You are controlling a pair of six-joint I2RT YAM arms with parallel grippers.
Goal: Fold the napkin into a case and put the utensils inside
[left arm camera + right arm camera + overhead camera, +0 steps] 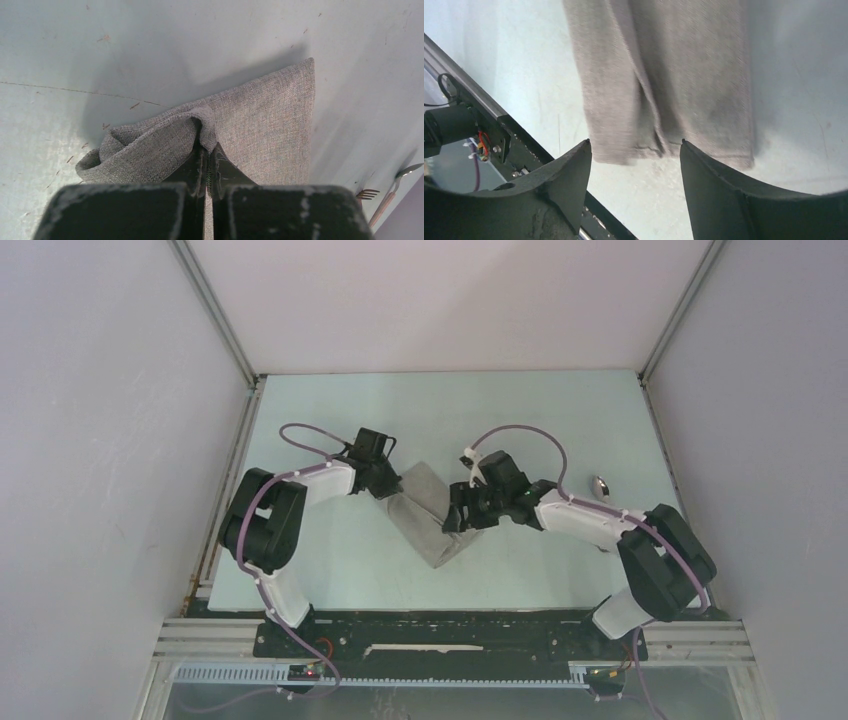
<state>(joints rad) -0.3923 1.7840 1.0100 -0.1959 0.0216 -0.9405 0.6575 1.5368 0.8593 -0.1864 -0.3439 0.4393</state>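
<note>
A pale green table point(330, 570) with two robot arms reaching in from its near edge. The grey-beige napkin point(432, 530) lies mid-table, partly folded into a flat rectangle lying aslant, one corner toward the near edge.

The left claw point(383, 478) is at the napkin's far-left end, its jaws pressed tight on a bunched fold of cloth, which curls over into a loose roll beside the fingers. The right claw point(460, 518) hovers over the napkin's near-right end with its jaws spread wide and nothing between them.

The spoon point(601, 485) lies well apart on the right side of the table. The left wrist view shows the fork point(367, 193) just beside it. Neither is in the cloth.

The pocket looks unfinished. To fold well, the right claw should probably drop squarely over the napkin's end and catch every layer, while the left keeps the cloth taut so the creases stay aligned.
</note>
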